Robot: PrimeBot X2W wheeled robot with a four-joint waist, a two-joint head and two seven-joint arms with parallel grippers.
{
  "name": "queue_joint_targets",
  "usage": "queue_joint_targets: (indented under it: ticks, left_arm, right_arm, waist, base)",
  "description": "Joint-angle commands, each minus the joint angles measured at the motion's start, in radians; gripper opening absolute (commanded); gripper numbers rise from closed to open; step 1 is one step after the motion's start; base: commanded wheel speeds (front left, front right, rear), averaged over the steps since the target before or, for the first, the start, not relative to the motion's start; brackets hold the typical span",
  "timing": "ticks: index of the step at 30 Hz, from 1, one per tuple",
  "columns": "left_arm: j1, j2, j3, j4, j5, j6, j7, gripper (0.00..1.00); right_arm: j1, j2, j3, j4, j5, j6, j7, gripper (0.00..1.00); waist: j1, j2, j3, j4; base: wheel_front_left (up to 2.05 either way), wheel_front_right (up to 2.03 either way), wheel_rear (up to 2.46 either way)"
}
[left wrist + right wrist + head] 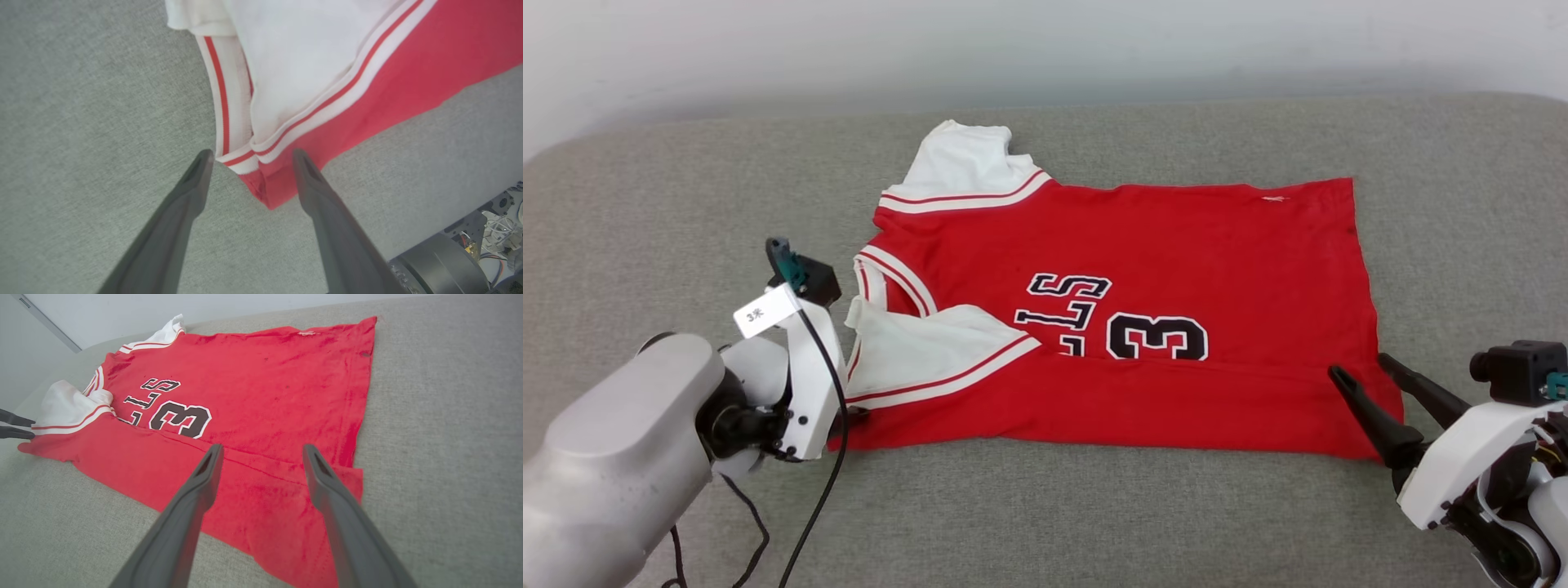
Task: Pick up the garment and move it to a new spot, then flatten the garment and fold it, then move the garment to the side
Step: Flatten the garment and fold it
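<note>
Left gripper (pixel 252 152), fingers spread and empty, straddles a corner of the jersey (pixel 1176 245), seemingly not touching it. Right gripper (pixel 262 447), likewise spread and empty, hangs over the opposite near corner. Jersey lies flat, near edge folded over, on a grey cushion (pixel 645 204).

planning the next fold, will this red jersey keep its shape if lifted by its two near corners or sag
Probably floppy: the jersey lies flat on the grey cushion with a soft fold along its near edge, so the middle would likely sag. It hugs the surface, so likely thin and light. The white sleeve is rumpled and may shift.
</note>
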Motion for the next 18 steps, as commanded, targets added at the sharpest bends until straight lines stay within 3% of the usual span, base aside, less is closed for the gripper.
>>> queue_joint_targets:
  ticks: [1,14,15,16,18]
  left_arm:
    - [0.014,-0.006,-0.002,0.007,0.001,0.002,-0.005,1.0]
    - [0.097,-0.059,-0.067,0.128,0.021,-0.01,-0.059,1.0]
    - [0.104,-0.064,-0.07,0.132,0.017,-0.011,-0.065,0.35]
    - [0.108,-0.067,-0.074,0.136,0.013,-0.012,-0.071,0.0]
    - [0.112,-0.068,-0.081,0.14,0.019,-0.013,-0.087,0.0]
  right_arm:
    - [-0.015,0.006,0.0,-0.002,-0.005,-0.001,-0.001,1.0]
    - [-0.049,0.01,0.016,0.007,-0.004,-0.001,-0.004,1.0]
    - [-0.051,0.009,0.015,0.007,-0.004,-0.001,-0.003,1.0]
    - [-0.053,0.005,0.014,0.006,-0.004,-0.001,-0.002,1.0]
    - [-0.056,-0.003,0.013,0.002,-0.009,-0.001,0.0,1.0]
  waist:
    - [0.0,0.0,0.007,-0.007]
    - [0.0,0.0,0.032,-0.023]
    - [0.0,0.0,0.032,-0.023]
    - [0.0,0.0,0.031,-0.021]
    - [0.0,0.0,0.029,-0.018]
  base:
    - [0.0,0.0,0.0]
    - [0.0,0.0,0.0]
    - [0.0,0.0,0.0]
    - [0.0,0.0,0.0]
    - [0.0,0.0,0.0]
